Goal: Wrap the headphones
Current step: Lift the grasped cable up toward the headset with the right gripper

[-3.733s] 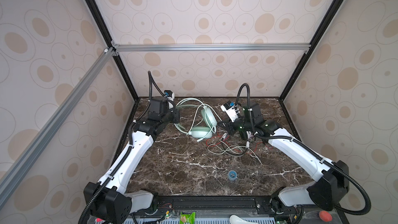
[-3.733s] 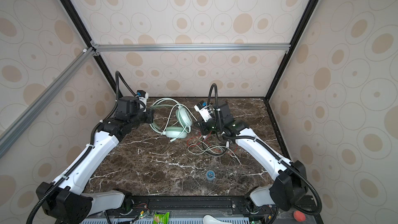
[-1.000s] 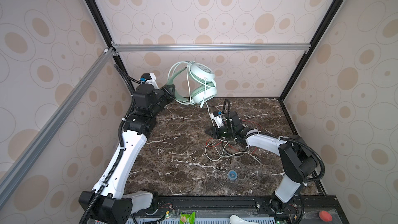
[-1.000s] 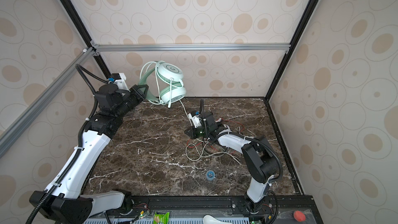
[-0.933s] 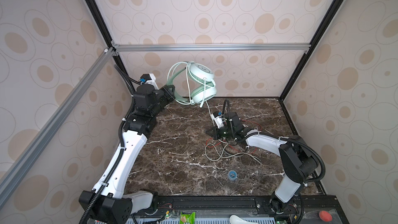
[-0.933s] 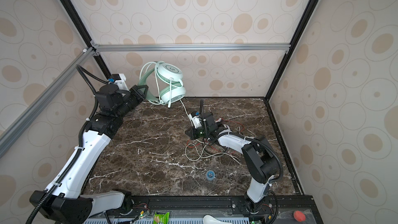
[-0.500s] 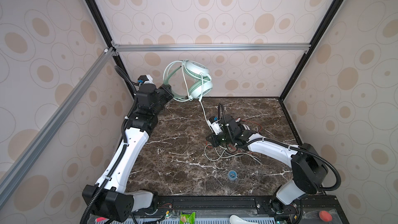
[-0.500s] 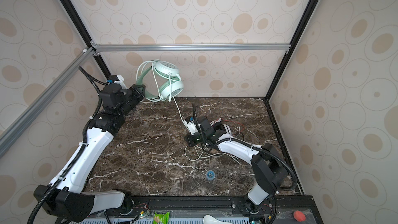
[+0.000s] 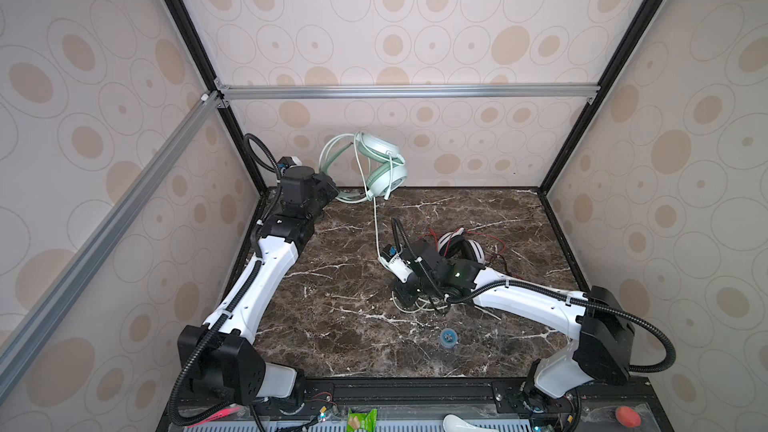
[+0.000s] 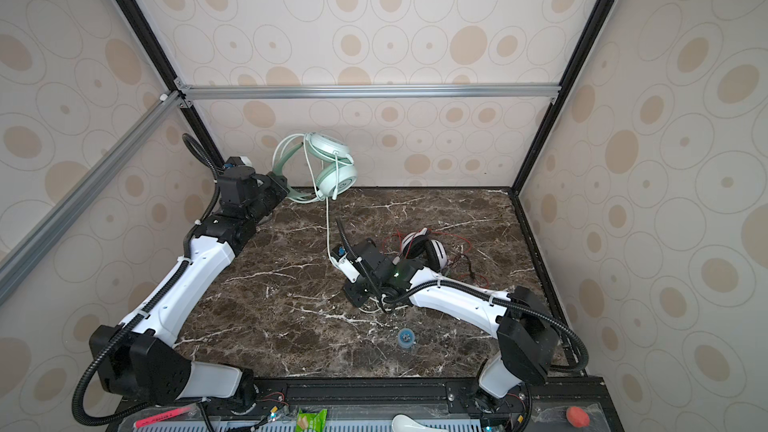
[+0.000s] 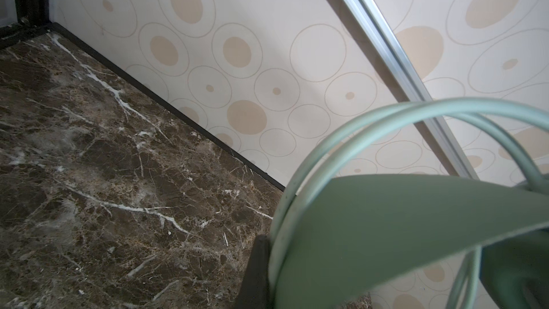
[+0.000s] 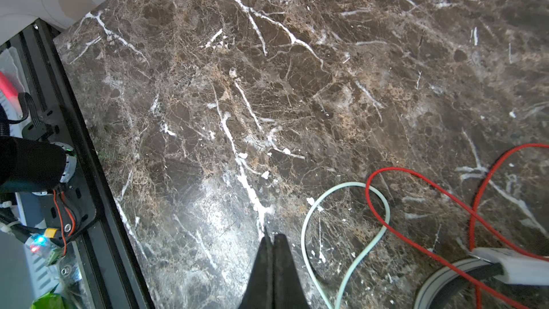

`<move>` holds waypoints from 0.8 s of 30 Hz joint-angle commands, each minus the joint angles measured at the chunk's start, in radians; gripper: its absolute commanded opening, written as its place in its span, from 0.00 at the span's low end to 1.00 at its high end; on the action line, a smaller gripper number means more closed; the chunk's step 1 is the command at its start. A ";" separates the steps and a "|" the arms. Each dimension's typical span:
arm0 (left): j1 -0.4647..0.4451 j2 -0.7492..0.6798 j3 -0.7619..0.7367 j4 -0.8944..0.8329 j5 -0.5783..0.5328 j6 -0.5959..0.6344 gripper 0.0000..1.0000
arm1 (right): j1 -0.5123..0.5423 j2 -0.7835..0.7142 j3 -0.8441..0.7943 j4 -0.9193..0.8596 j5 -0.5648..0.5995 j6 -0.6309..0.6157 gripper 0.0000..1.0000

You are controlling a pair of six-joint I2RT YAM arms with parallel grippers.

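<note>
The mint green headphones (image 9: 380, 162) (image 10: 332, 164) hang in the air at the back left. My left gripper (image 9: 332, 192) (image 10: 286, 189) (image 11: 276, 248) is shut on their headband (image 11: 386, 233). Their mint cord (image 9: 376, 222) (image 10: 327, 222) drops to my right gripper (image 9: 405, 297) (image 10: 356, 295) (image 12: 273, 237) and loops on the table below. That gripper sits low over the middle of the marble, shut on the mint cord. The white-and-black headphones (image 9: 457, 245) (image 10: 428, 249) lie just behind the right arm, their red cord (image 12: 416, 179) crossing the mint loop.
A small blue cap (image 9: 449, 336) (image 10: 406, 337) lies on the marble toward the front. Patterned walls close in three sides, with an aluminium crossbar (image 9: 407, 91) high at the back. The black front rail (image 12: 89, 203) with wiring runs along the table's near edge.
My right gripper has drawn forward along the table, away from the white-and-black headphones. The left arm has raised the mint headphones slightly; both grippers stay shut.
</note>
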 commanded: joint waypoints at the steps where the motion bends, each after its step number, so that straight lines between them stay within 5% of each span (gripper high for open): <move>1: 0.013 -0.005 0.024 0.125 -0.027 -0.052 0.00 | 0.027 0.033 0.034 -0.079 0.029 -0.058 0.00; 8: 0.013 -0.007 0.000 0.098 -0.064 0.006 0.00 | 0.060 0.043 0.133 -0.157 0.071 -0.113 0.00; 24: -0.041 0.003 -0.081 0.008 -0.340 0.379 0.00 | 0.076 0.064 0.522 -0.435 0.192 -0.350 0.00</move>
